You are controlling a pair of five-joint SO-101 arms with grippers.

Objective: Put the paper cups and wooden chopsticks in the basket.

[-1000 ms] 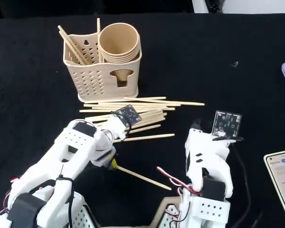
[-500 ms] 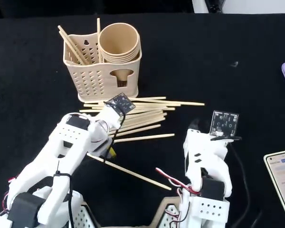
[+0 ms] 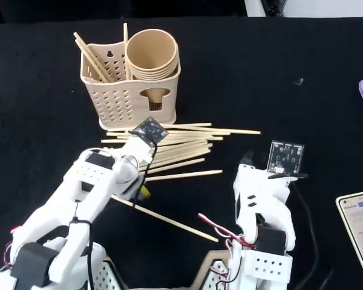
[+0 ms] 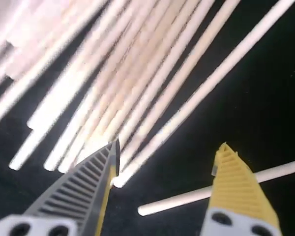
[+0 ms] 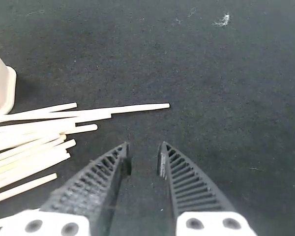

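The left claw [image 4: 169, 152] was open, its grey and yellow fingers spread wide with nothing gripped. Just past its tips lay the chopstick pile [image 4: 137, 78], the sticks side by side on the black table [image 3: 278, 72]. The nearest stick ends sat right at the grey fingertip [image 4: 113, 150], though whether they touched it could not be told. A lone chopstick [image 4: 182, 200] lay crosswise nearer the wrist, one end between the fingers and the rest passing behind the yellow one.

Beyond the pile from that claw stood the basket [image 3: 130, 103]. The cups [image 3: 151, 51] were nested in one half, and upright chopsticks [image 3: 95, 59] leaned in the other.

The right claw [image 5: 143, 150] had its fingers nearly together, a thin gap between them, and was empty. It was over bare table, with the pile's ends ahead of it toward the left arm. A phone [image 3: 358, 226] lay well apart on its other side.
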